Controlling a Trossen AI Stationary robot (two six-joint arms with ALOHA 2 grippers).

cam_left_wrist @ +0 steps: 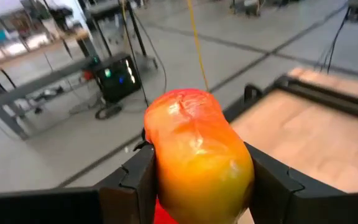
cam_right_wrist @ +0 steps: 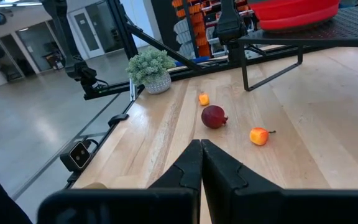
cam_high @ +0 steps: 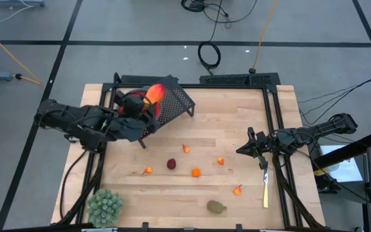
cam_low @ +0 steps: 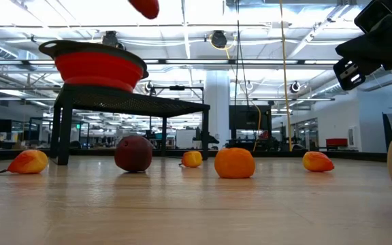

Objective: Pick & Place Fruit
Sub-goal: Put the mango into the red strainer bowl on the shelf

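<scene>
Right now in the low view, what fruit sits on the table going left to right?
Yellow-red small fruit → dark red ball → small orange-yellow piece farther back → round orange fruit → orange-red piece.

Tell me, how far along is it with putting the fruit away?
Early. The left tool holds the long red-orange-yellow fruit above the red bowl; I can't see inside it. Left on the table: a dark red ball, an orange, several small pieces, a brownish-green oval. The right tool waits shut.

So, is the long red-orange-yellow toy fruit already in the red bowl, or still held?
Still held: the left gripper has its jaws closed on the long red-orange-yellow toy fruit, above the red bowl.
</scene>
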